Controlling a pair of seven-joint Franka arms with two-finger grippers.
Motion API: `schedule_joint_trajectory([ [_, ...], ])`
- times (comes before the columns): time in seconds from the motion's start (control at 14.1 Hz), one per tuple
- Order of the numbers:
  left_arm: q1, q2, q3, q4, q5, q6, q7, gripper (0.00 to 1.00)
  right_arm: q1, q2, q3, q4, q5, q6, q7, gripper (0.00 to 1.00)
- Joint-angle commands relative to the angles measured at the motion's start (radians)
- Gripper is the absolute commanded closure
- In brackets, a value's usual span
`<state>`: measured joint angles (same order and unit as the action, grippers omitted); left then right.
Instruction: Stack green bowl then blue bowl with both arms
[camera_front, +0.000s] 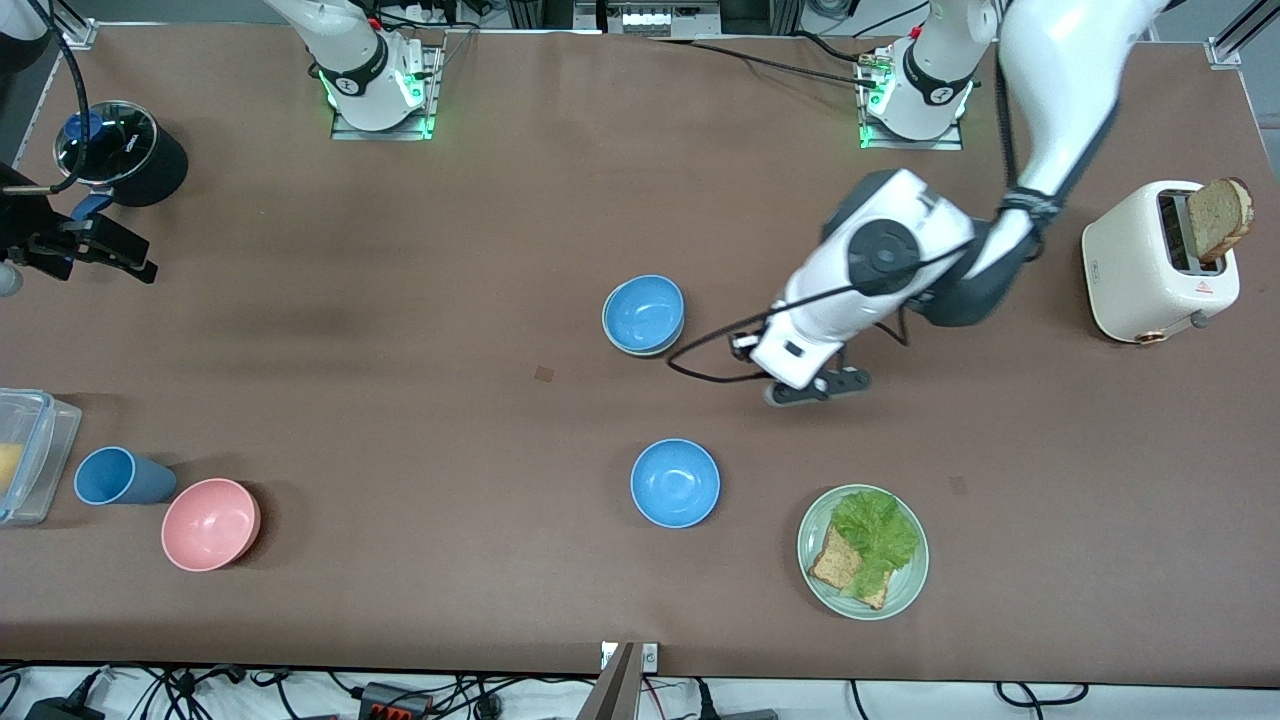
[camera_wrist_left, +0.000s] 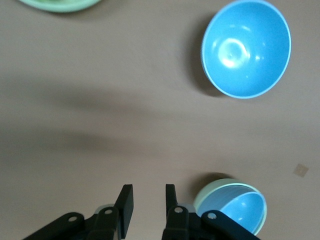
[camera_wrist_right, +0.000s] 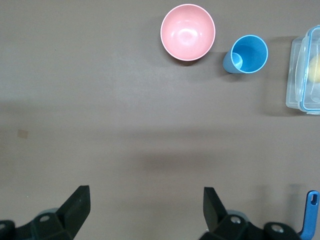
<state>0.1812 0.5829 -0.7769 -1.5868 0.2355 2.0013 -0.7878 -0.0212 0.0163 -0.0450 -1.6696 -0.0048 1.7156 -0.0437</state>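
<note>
Centre frame, a sky-blue bowl (camera_front: 645, 314) sits nested in the pale mint-green bowl (camera_wrist_left: 212, 189); the left gripper (camera_front: 815, 388) hovers beside them, jaws slightly parted, holding nothing. At the left edge the right gripper (camera_front: 100, 245) waits, jaws spread wide.

Even, bright overhead light is cast on the matte brown table (camera_front: 400, 330). Soft shadows are thrown beneath the arms. A glare spot is seen inside the glossy sky-blue bowl (camera_wrist_left: 246, 48). Slight softness is noted in both wrist views.

Count of tableware and grippers on the table

There were four bowls: two blue bowls (camera_front: 675, 482) (camera_front: 643, 313), one green bowl (camera_wrist_left: 210, 191) under a blue one, one pink bowl (camera_front: 210, 523); one blue cup (camera_front: 112, 476), one plate (camera_front: 815, 522), one toaster (camera_front: 1150, 265), two grippers (camera_wrist_left: 148, 205) (camera_wrist_right: 145, 207).
</note>
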Motion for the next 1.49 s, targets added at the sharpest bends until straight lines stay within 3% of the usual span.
schedule_joint_trajectory([
  [0.0, 0.078, 0.025, -0.018, 0.083, -0.047, -0.101, 0.201, 0.64, 0.0, -0.019, -0.001, -0.016, 0.005, 0.01, -0.004, 0.0],
  [0.28, 0.15, -0.01, 0.046, 0.084, -0.111, -0.148, 0.451, 0.54, 0.0, -0.021, 0.001, -0.018, 0.005, 0.013, -0.004, 0.0],
  [0.36, 0.153, -0.038, 0.082, 0.076, -0.11, -0.173, 0.502, 0.41, 0.0, -0.019, -0.001, -0.018, 0.005, 0.013, -0.004, 0.0],
  [0.43, 0.153, -0.072, 0.121, 0.067, -0.11, -0.18, 0.56, 0.15, 0.0, -0.019, -0.001, -0.019, 0.006, 0.013, -0.004, 0.0],
  [0.5, 0.153, -0.122, 0.169, 0.048, -0.11, -0.194, 0.635, 0.0, -0.002, -0.019, -0.001, -0.019, 0.006, 0.013, -0.004, 0.0],
  [0.78, 0.129, -0.314, 0.329, -0.044, -0.131, -0.182, 0.786, 0.0, -0.002, -0.019, -0.001, -0.018, 0.006, 0.012, -0.005, 0.0],
  [1.14, -0.031, -0.435, 0.603, -0.107, -0.192, -0.165, 0.889, 0.0, -0.002, -0.021, -0.001, -0.018, 0.006, 0.01, -0.012, 0.0],
  [1.42, -0.023, -0.454, 0.628, -0.084, -0.219, -0.208, 0.886, 0.0, -0.002, -0.019, -0.001, -0.019, 0.006, 0.007, -0.013, 0.0],
])
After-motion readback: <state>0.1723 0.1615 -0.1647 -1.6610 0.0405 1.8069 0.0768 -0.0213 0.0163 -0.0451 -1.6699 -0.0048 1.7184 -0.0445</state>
